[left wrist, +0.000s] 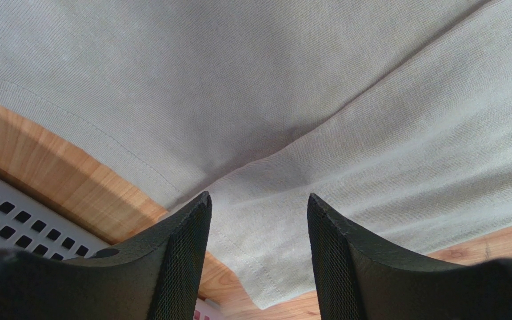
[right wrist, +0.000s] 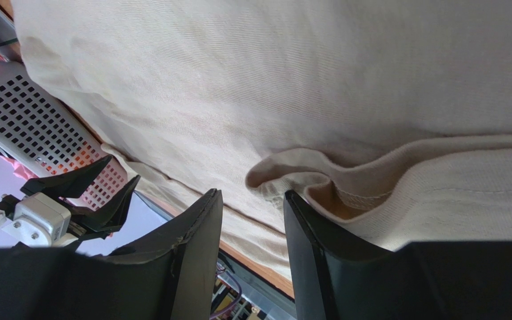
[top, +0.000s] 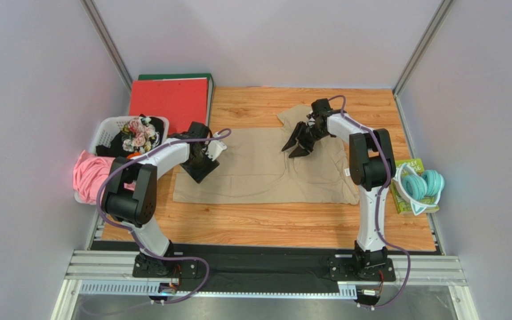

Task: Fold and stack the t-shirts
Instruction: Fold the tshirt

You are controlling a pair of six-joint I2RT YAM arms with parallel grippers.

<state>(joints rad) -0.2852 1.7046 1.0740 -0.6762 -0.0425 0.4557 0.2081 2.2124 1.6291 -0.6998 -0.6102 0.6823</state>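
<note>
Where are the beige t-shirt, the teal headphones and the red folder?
beige t-shirt (top: 259, 175): overhead view, the middle of its flat body.
teal headphones (top: 432, 183): overhead view, the right ear cup.
red folder (top: 170, 101): overhead view, the middle of its cover.

t-shirt (top: 265, 167): plain tan-beige. counter (top: 272, 227): light orange-brown wood grain. basket (top: 102, 133): white, square-hole grid. bundled cloth (top: 90, 175): pink. folder (top: 168, 100): red, green edge. headphones (top: 422, 183): mint. left tool (left wrist: 259, 200) and right tool (right wrist: 252, 193): black.

Pale lilac walls (top: 272, 40) enclose a wooden tabletop (top: 272, 225).
</note>
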